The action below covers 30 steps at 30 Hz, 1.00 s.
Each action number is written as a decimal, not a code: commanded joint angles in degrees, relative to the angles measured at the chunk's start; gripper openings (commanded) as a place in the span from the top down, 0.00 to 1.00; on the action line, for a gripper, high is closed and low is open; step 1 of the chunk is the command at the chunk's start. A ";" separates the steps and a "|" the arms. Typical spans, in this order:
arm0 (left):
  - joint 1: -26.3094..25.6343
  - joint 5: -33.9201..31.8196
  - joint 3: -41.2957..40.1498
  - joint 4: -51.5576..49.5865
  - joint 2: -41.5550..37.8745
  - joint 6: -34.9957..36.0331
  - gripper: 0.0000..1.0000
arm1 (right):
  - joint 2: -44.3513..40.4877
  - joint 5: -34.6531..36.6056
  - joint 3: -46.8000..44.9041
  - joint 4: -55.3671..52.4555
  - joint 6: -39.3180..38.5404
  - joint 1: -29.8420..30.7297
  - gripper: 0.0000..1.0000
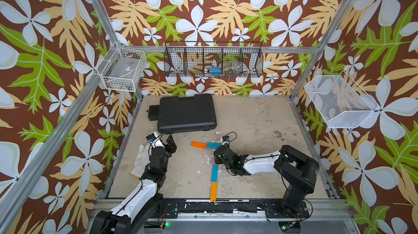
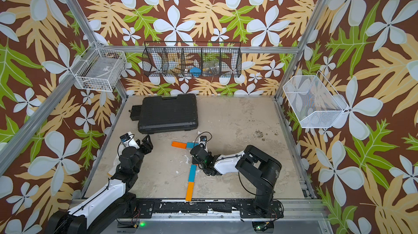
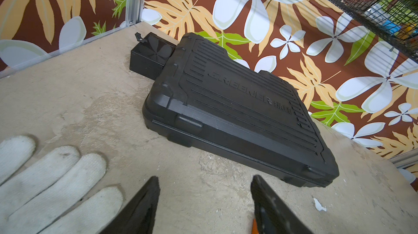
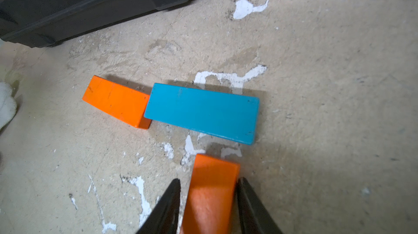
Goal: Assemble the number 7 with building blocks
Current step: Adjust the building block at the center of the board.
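Two building blocks lie end to end across the floor: an orange block (image 1: 199,144) (image 4: 115,101) and a blue block (image 1: 213,145) (image 4: 203,113). Nearer the front, another blue block (image 1: 214,173) and an orange block (image 1: 213,191) lie in a line, also end to end. Between these groups, my right gripper (image 4: 210,179) (image 1: 219,152) straddles a third orange block (image 4: 214,167). One finger touches it and a thin gap shows at the other. My left gripper (image 3: 205,177) (image 1: 170,141) hangs open and holds nothing, to the left of the blocks.
A black plastic case (image 1: 186,113) (image 3: 237,108) lies at the back left of the floor. A white work glove (image 1: 141,160) (image 3: 45,187) lies under the left arm. Wire baskets (image 1: 213,60) hang on the walls.
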 commanded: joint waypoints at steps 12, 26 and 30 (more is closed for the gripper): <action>0.13 0.26 0.50 1.18 0.45 0.37 0.33 | 1.38 3.32 1.71 -8.43 3.01 0.00 0.64; 0.13 0.81 1.09 1.13 1.91 0.41 0.33 | 2.96 4.89 2.68 -10.65 6.98 0.02 0.64; 0.14 0.82 1.16 1.02 2.04 0.35 0.33 | 3.02 5.44 2.79 -11.93 9.56 0.02 0.64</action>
